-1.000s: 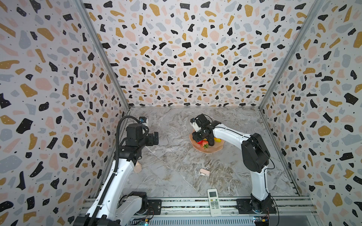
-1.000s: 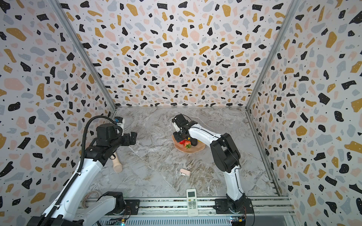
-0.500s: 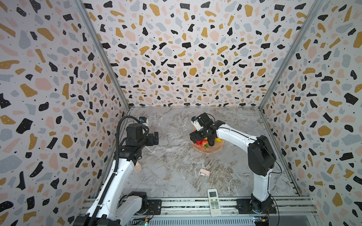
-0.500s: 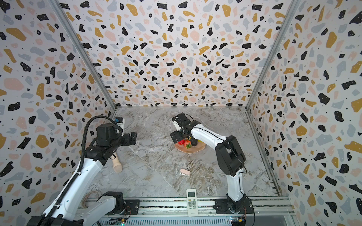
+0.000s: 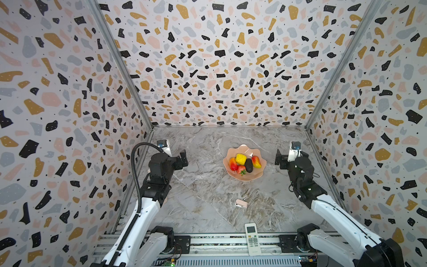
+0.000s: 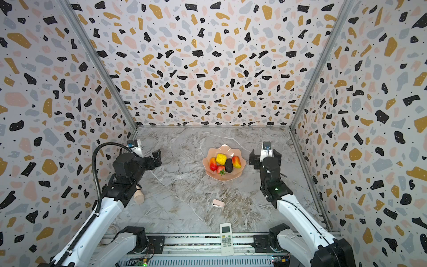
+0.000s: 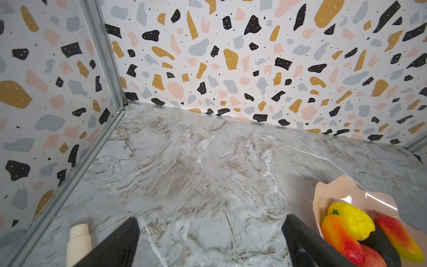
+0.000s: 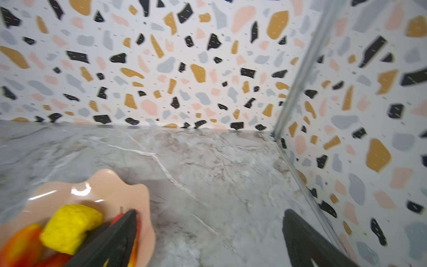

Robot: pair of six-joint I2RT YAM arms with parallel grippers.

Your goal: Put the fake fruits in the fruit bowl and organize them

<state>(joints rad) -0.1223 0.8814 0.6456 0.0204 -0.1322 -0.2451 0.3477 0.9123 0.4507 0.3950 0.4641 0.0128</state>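
- We see all five fake fruits (image 5: 247,165) lying in the fruit bowl (image 5: 245,178), which stands on the marble bench (image 5: 203,185), right of the middle in both top views.
- The bumpy yellow fruit (image 5: 240,159) is at the back, a mango (image 5: 233,163) on the left, the strawberry (image 5: 241,169) and avocado (image 5: 248,165) in front, and a second mango (image 5: 256,161) on the right.
- Our left hand (image 7: 210,242) is spread wide and empty, well apart from the bowl.
- Our right hand (image 8: 210,222) is also spread wide and empty, just beside the bowl.
- A pink-white clip (image 5: 241,204) and a remote (image 5: 252,238) lie nearer the front.
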